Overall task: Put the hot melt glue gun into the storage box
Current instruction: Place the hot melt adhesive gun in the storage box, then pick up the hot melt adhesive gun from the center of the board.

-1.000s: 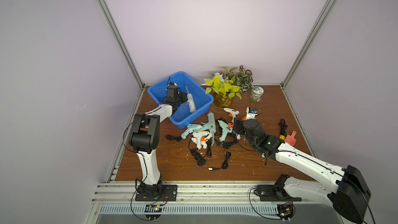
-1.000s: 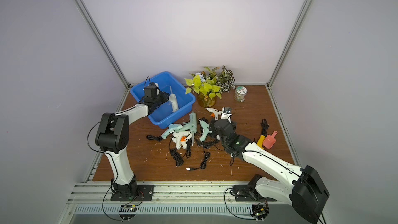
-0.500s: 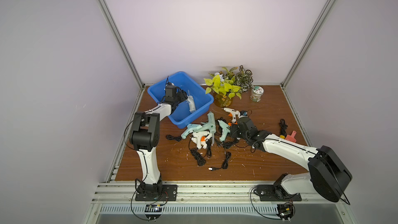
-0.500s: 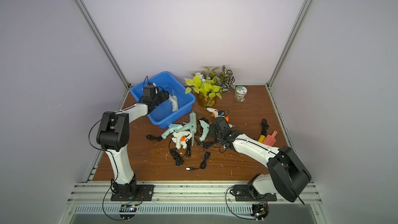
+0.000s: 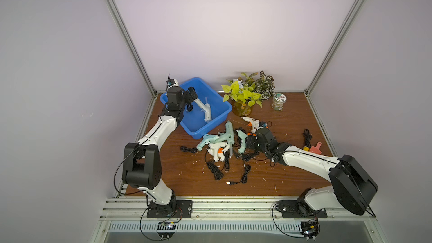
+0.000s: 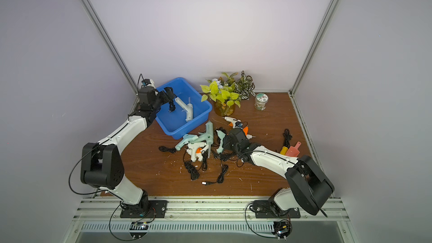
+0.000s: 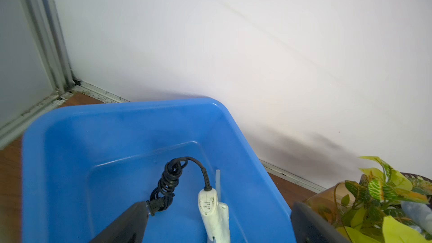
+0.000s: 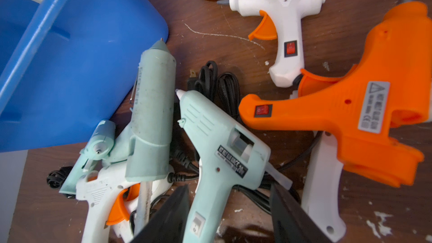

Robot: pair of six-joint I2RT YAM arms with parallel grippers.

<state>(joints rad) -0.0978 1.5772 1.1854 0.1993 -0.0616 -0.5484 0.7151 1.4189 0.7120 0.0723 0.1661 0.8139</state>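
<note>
Over storage box: left gripper is gaping empty above white glue gun | right gripper is straddling mint glue gun, grip unclear

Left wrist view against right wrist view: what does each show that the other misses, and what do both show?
Only the left wrist view shows the back wall. Only the right wrist view shows the orange glue gun, the mint glue gun and a white glue gun with an orange trigger. Both show the blue storage box.
</note>
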